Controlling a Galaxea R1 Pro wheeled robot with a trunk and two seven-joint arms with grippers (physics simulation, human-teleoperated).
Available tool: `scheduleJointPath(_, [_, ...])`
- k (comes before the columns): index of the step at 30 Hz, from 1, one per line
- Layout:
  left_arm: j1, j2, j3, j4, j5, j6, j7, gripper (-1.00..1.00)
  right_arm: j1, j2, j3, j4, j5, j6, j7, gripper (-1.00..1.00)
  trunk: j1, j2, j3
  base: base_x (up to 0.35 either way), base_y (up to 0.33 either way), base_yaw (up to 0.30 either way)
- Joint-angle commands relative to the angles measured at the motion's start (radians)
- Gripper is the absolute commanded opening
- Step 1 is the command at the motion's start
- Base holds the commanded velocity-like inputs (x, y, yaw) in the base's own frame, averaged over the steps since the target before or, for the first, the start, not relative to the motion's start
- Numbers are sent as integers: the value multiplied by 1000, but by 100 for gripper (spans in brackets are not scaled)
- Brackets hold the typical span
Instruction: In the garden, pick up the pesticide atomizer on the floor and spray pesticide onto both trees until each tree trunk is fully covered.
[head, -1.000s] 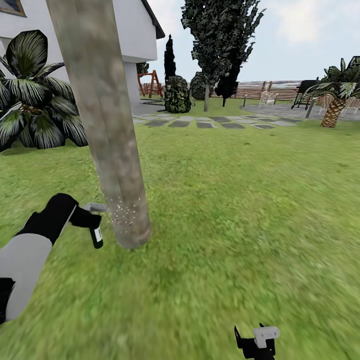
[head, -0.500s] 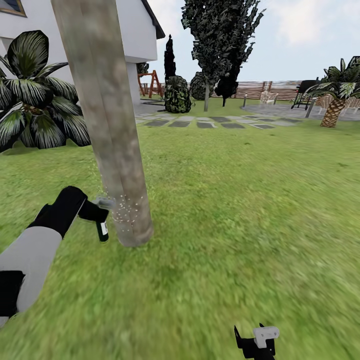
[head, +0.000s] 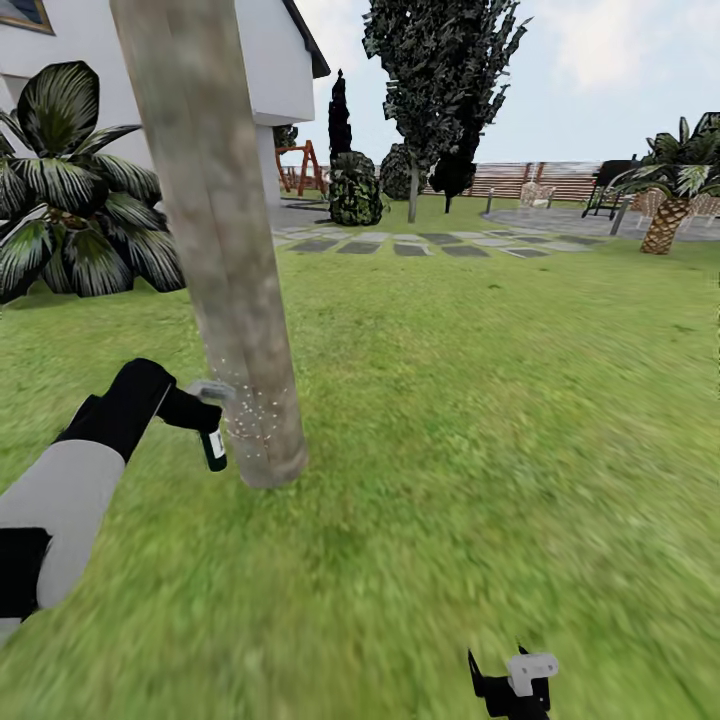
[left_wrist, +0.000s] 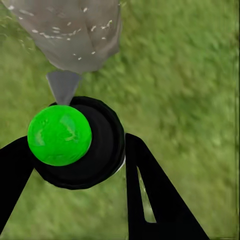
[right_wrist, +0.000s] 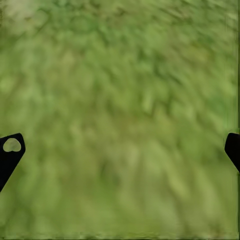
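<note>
Left tool sprays the base of a tree trunk on the lawn.

The left tool is clenched around the pesticide atomizer, holding it just beside the trunk's foot with the pale spray head pointing at the bark; in the left wrist view the dark bottle sits between the black fingers, nozzle toward the trunk. Whitish specks of pesticide dot the lower trunk. The right tool hangs low over grass, its fingertips spread wide apart, grasping nothing.
</note>
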Motion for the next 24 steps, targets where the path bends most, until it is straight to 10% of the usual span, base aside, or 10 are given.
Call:
scheduleJointPath(1, [-1, -7, 0, 0, -8, -3, 0, -100, 0, 0, 0, 0, 0, 0, 0, 100, 0, 0, 0, -288, 0, 0])
scheduleJointPath(11, [-72, 19, 1, 7, -27, -1, 0, -100, 0, 0, 0, 0, 0, 0, 0, 100, 0, 0, 0, -29, 0, 0])
scheduleJointPath(18, [-91, -48, -1, 2, -29, 9, 0, -100, 0, 0, 0, 0, 0, 0, 0, 100, 0, 0, 0, 0, 0, 0])
scheduleJointPath(24, [-105, 3, 1, 2, -27, 11, -10, -100, 0, 0, 0, 0, 0, 0, 0, 100, 0, 0, 0, 0, 0, 0])
